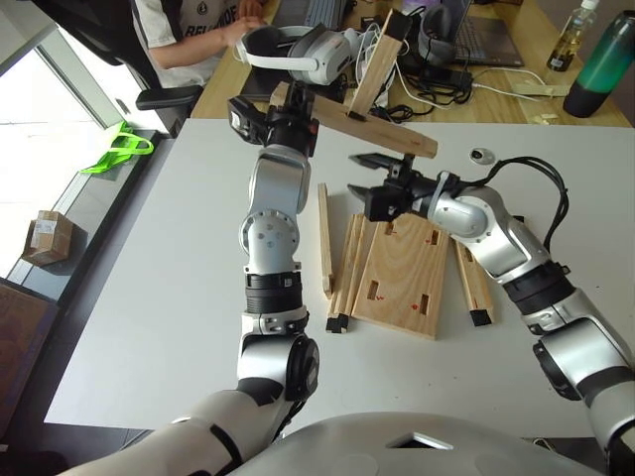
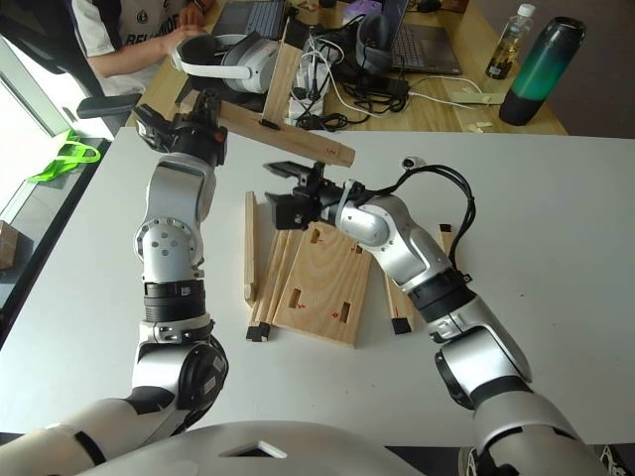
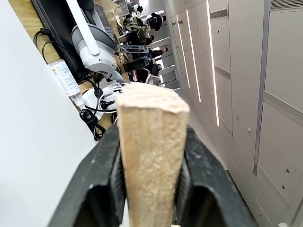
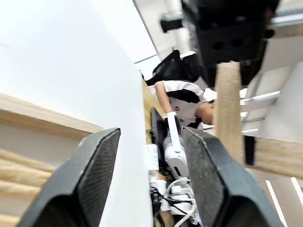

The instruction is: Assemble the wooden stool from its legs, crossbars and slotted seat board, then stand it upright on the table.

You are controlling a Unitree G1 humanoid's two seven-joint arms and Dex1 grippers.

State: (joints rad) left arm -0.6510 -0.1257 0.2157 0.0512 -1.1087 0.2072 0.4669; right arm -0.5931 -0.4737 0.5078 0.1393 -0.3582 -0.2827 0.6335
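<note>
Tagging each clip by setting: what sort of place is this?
Likely an office or lab: a white work table beside a wooden desk carrying a dark laptop, tangled cables and a white headset.

The left pincer (image 3: 151, 137) is squeezing a wooden piece (image 3: 152, 113) of pale, bare wood, and its cut end is looking rough and dull. The fingers (image 3: 104, 182) beside it are looking like smooth black plastic. The right pincer (image 4: 152, 158) is showing dark, grainy, matt fingers (image 4: 97, 175). Below it, the seat board (image 1: 409, 278) is looking like smooth, unpainted wood. The table (image 1: 159, 297) under both pincers is looking white and matt.
</note>
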